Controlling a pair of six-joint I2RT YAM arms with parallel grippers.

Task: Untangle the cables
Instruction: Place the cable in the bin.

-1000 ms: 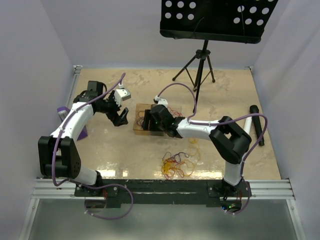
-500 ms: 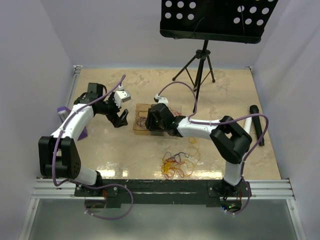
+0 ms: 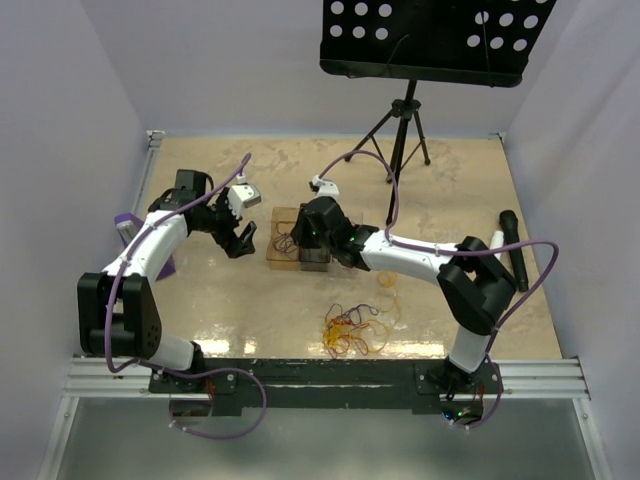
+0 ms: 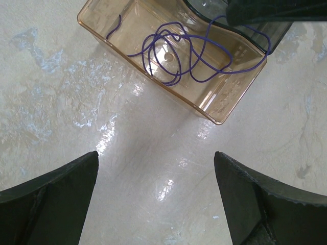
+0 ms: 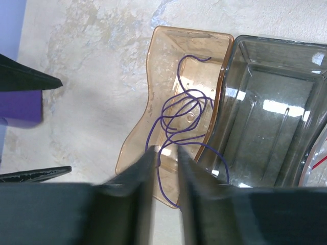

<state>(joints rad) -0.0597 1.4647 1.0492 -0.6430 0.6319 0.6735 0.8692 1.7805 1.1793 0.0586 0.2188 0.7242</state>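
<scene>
Right arm (image 3: pixel 410 255) shifted, purple cable (image 4: pixel 176 53) in orange bin (image 4: pixel 204 102)

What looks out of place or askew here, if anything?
The purple cable lies coiled in the orange bin, but one loop spills over its rim onto the neighbouring clear bin. A mixed tangle sits loose near the table's front edge.

Top cam high at near edge, looking down; both wrist cams close, share amber bin (image 4: pixel 168 94).
</scene>
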